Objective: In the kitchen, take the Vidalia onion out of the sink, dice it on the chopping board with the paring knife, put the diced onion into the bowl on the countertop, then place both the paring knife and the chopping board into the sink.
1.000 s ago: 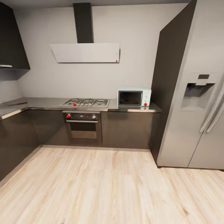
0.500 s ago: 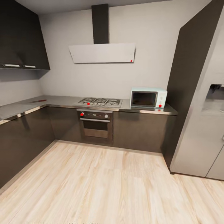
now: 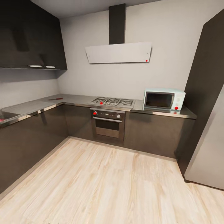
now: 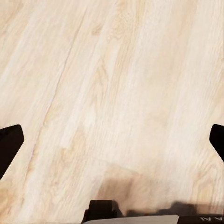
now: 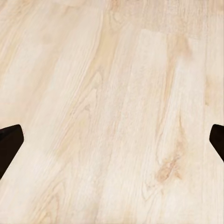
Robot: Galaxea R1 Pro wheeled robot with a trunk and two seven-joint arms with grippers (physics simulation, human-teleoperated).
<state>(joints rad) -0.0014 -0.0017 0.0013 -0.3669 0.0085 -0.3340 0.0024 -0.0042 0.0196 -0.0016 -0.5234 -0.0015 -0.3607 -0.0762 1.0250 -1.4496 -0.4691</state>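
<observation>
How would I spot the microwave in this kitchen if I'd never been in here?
Find the tall dark panel at the right of the back wall. The grey countertop ends against it, and the microwave sits on that end, right of the gas hob. It is a pale mint box with a dark door and a red knob.

Not much robot to see here tbh. Each wrist cam catches two black, pointed fingertips [image 4: 9, 144] [image 5: 9, 144] poking in at the edges. The left wrist cam also catches a black block [image 4: 101, 211] and a pale grey strip [image 4: 135, 219] with faint white lettering nearby.
</observation>
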